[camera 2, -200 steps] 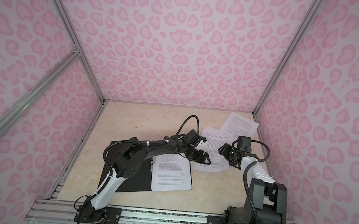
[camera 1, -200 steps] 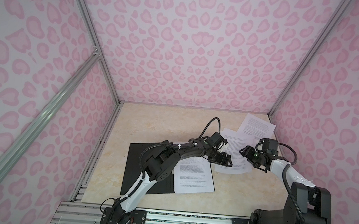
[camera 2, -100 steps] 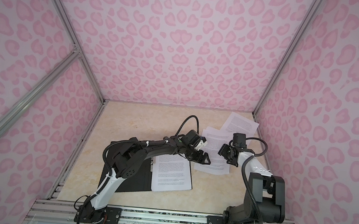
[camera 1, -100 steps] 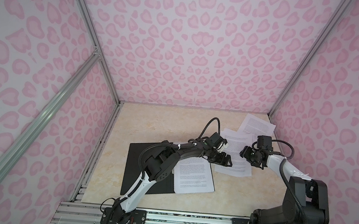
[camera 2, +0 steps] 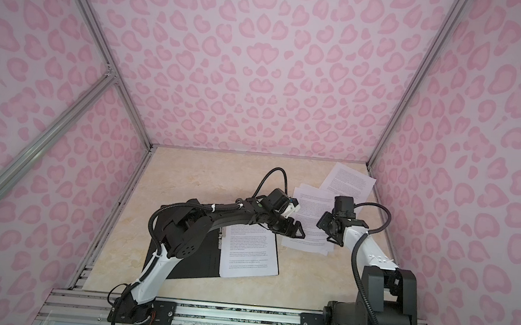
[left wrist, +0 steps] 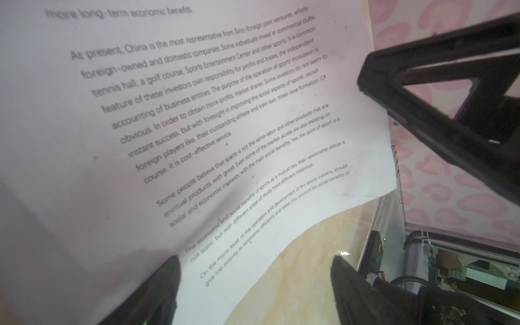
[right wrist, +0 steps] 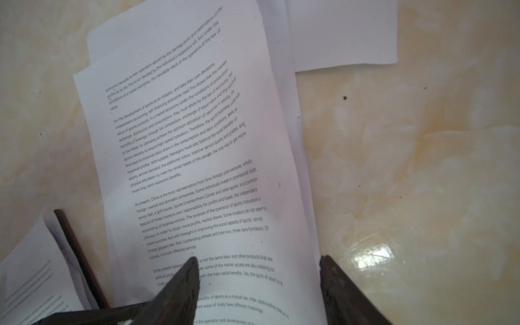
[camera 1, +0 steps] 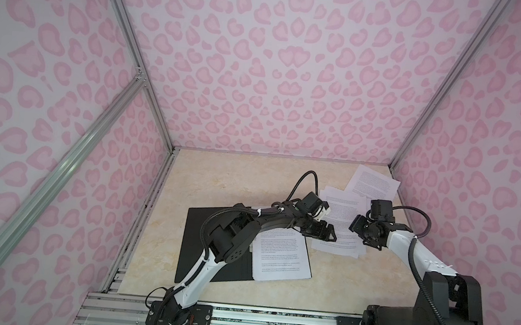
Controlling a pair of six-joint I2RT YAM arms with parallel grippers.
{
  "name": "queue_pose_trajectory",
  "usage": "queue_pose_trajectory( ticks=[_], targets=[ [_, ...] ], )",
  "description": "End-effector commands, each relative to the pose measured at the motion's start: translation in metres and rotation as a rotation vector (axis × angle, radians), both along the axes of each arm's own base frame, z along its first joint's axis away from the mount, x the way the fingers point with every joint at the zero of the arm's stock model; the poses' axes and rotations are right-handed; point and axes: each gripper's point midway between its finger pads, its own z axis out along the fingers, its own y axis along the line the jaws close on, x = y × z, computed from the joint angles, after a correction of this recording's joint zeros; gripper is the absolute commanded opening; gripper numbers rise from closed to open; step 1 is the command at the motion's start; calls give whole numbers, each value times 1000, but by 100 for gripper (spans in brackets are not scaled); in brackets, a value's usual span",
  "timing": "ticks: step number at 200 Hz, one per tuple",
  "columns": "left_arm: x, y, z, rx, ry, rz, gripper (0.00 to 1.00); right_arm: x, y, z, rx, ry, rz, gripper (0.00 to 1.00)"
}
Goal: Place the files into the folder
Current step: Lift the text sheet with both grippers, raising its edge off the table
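Observation:
The folder (camera 1: pixel 199 245) (camera 2: pixel 200 261) lies open, black inside up, at the front left; a dark red edge of the folder (right wrist: pixel 78 253) shows in the right wrist view. A stack of printed sheets (camera 1: pixel 281 256) (camera 2: pixel 248 253) rests on its right half. A pile of files (camera 1: pixel 341 223) (camera 2: pixel 311 213) lies to the right of it. My left gripper (camera 1: pixel 327 235) (left wrist: pixel 256 281) is open at the pile's near left edge, and the top sheet (left wrist: pixel 197 112) bows up there. My right gripper (camera 1: pixel 361 235) (right wrist: pixel 257 270) is open astride the pile's right edge, holding nothing.
Another printed sheet (camera 1: pixel 374 182) (camera 2: pixel 348 181) lies at the back right corner, partly under the pile. Pink patterned walls close in the beige table (camera 1: pixel 234 180) on three sides. A metal rail (camera 1: pixel 270 317) with both arm bases runs along the front.
My right wrist has shifted slightly toward the front over the pile. The left arm looks unchanged; the pile's sheets have shifted slightly at their front right edge.

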Motion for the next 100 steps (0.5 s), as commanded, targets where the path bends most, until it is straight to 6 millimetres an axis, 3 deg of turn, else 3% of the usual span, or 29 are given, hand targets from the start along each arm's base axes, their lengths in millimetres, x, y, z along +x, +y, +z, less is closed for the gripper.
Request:
queue_pose_trajectory(
  ticks=[1, 34, 59, 100],
  targets=[
    [-6, 38, -48, 217, 51, 69, 86, 9, 8, 5, 53, -51, 13, 65],
    [-6, 38, -46, 214, 47, 69, 86, 30, 20, 15, 148, -152, 75, 61],
    [-5, 39, -44, 215, 46, 74, 86, 35, 8, 15, 175, -182, 55, 57],
    [-6, 39, -45, 213, 50, 76, 86, 32, -15, -10, 283, -130, -34, 48]
  ],
)
